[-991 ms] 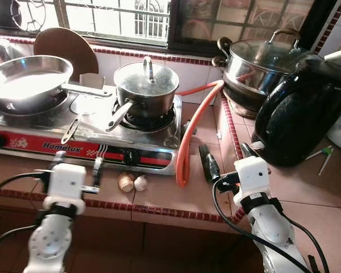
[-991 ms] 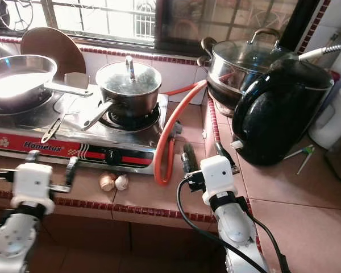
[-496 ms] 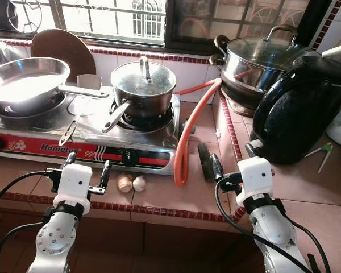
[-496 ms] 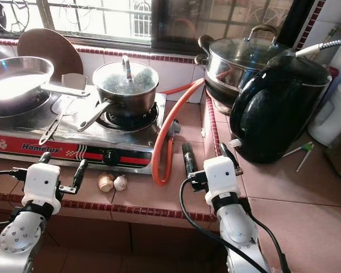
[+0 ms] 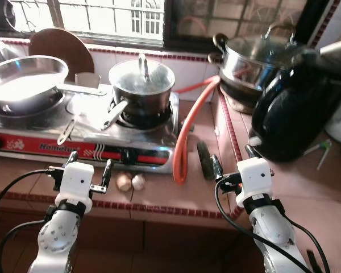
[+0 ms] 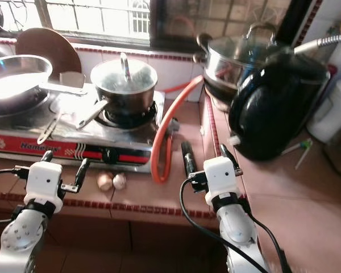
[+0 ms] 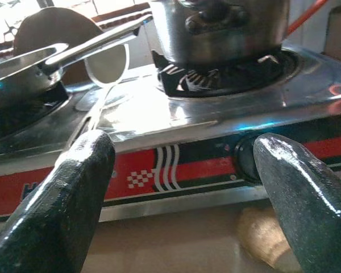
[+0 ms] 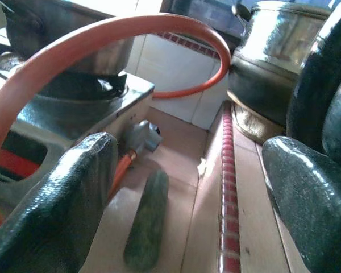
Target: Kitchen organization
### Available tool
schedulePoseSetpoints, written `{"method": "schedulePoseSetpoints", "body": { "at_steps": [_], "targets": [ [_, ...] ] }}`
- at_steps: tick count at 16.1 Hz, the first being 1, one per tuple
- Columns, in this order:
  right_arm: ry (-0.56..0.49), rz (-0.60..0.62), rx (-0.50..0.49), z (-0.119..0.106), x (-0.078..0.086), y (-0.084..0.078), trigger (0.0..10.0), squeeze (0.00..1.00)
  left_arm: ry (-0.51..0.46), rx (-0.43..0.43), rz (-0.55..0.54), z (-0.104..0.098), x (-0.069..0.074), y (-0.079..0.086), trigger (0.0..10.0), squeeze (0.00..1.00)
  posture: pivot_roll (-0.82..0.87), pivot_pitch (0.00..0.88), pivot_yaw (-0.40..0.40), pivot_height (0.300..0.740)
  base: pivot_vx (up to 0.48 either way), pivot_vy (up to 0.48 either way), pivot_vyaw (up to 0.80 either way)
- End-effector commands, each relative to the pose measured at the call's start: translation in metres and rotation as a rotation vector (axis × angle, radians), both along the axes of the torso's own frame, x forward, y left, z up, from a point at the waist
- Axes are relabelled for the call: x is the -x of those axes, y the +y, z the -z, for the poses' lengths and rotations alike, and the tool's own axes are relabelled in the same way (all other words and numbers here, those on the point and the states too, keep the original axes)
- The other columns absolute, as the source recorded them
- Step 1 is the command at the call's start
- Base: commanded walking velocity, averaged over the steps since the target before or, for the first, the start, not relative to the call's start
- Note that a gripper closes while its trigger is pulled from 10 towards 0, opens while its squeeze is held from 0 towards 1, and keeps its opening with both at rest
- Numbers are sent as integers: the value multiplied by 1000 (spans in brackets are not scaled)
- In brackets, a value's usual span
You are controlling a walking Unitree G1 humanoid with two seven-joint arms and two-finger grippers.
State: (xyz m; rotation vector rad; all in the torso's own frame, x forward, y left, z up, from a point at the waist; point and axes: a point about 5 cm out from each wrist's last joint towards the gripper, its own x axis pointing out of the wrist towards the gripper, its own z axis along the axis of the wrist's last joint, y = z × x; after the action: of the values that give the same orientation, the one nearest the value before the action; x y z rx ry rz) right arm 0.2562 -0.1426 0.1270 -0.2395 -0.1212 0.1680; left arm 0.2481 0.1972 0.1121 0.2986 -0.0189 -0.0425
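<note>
While gaping empty above surface: left tool at stove's 6 o'clock, right tool just right of cucumber.

cucumber: long dark green cucumber, lying flat on the tiled table, beside the orange hose.

hose orange | stove front red-black-white striped | kettle black
</note>
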Motion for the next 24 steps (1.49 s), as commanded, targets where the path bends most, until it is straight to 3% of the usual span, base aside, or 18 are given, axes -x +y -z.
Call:
{"method": "schedulePoseSetpoints", "body": {
  "at_steps": [1, 19, 24],
  "targets": [
    [0, 22, 4, 1, 0, -5, 10000, 0, 17, 7, 17, 2, -1, -3, 10000, 0, 213, 0, -53, 740, -292, 0, 0],
    [6, 79, -5, 2, 3, -14, 10000, 0, 44, 35, 56, 5, -6, -10, 10000, 0, 192, 0, -45, 740, -320, 0, 0],
    [10, 102, -10, 3, 4, -19, 10000, 0, 21, 44, 51, 0, -13, -10, 10000, 0, 185, 0, -41, 740, 0, 0, 0]
  ]
}}
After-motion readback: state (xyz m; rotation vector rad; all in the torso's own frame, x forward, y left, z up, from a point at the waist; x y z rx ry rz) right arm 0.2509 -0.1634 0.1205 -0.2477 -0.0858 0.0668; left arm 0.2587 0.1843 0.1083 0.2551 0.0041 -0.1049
